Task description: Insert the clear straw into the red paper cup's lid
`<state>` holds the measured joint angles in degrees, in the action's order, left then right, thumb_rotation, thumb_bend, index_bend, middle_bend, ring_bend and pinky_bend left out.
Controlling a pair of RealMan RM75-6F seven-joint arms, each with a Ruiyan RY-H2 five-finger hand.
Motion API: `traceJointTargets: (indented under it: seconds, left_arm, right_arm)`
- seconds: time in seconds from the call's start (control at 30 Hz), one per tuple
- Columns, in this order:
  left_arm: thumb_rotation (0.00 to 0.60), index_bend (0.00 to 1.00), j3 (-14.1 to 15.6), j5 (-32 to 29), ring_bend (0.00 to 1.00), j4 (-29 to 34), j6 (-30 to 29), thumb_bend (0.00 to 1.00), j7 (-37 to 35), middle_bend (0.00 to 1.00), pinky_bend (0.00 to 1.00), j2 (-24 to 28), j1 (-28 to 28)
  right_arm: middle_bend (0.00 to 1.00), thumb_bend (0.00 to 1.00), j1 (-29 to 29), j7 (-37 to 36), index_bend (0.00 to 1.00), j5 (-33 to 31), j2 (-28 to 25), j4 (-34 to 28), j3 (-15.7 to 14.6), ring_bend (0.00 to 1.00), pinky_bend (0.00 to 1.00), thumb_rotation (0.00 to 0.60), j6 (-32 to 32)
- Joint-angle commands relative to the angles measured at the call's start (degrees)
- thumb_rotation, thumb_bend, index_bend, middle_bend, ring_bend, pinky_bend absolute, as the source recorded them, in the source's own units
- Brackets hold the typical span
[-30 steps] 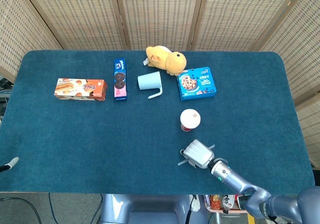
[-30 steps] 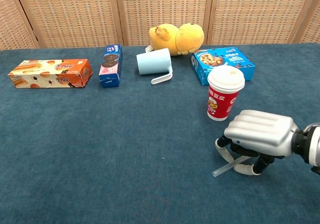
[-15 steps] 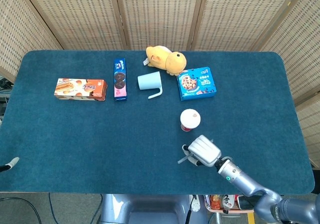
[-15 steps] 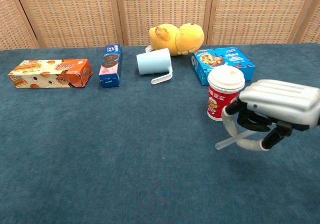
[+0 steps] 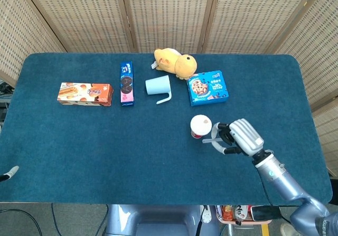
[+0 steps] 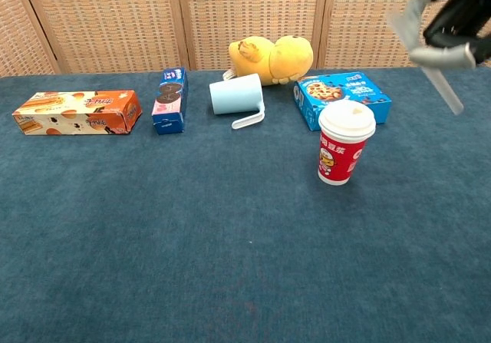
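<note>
Leftmost on the blue-carpeted desk (image 5: 79,141) lies an orange biscuit box (image 5: 85,94), flat on its long side. Just to its right stands a narrow blue cookie box (image 5: 126,83), and beside that a pale blue plastic mug (image 5: 158,85) lies tipped on its side, its handle reaching toward the front edge. Behind the mug, near the wicker screen (image 5: 169,14), a yellow plush toy (image 5: 176,63) rests on the desk, touching or almost touching the far corner of a blue chocolate-chip cookie box (image 5: 207,87) that lies flat to its right.

In front of that cookie box, and apart from it, the red paper cup (image 5: 200,126) stands upright with its white lid (image 6: 347,117) on. Nothing is in the lid's opening.

Right of the cup, the right hand (image 5: 236,137) is raised off the desk; in the chest view it shows only at the upper right corner, well above the cup. Its fingers (image 6: 430,55) are curled around the clear straw (image 6: 443,90), which slants down and to the right out of the grip in the chest view, with its lower end free in the air. Seen from the head camera the fingertips lie just beside the cup's rim, though the chest view shows them higher than it.

Only a small pale tip (image 5: 11,171) at the left edge of the head view hints at the left hand, and whether its fingers are apart or together cannot be told.
</note>
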<state>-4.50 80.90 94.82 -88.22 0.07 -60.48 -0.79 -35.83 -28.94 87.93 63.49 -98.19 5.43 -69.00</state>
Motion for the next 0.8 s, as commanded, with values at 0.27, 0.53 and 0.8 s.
traceJointTargets:
  seconds: [0.27, 0.53, 0.8]
  left_arm:
    - [0.6, 0.0, -0.42, 0.08, 0.0, 0.48, -0.63, 0.16, 0.23, 0.0, 0.0, 0.41, 0.02]
    - [0.6, 0.0, -0.07, 0.78, 0.0, 0.58, -0.03, 0.16, -0.49, 0.0, 0.0, 0.71, -0.25]
    - [0.6, 0.0, -0.03, 0.46, 0.0, 0.46, 0.2, 0.16, -0.15, 0.0, 0.0, 0.48, -0.28]
  right_arm:
    - [0.93, 0.54, -5.99, -12.92, 0.71, -21.9, -4.0, -7.38, 13.84, 0.87, 1.0, 0.6, 10.5]
    - [0.93, 0.54, -11.55, -8.68, 0.71, -33.82, 2.68, -4.65, 16.82, 0.87, 1.0, 0.6, 16.93]
    - [0.93, 0.54, -12.82, -4.11, 0.71, -37.73, 9.29, -0.51, 17.26, 0.87, 1.0, 0.6, 16.46]
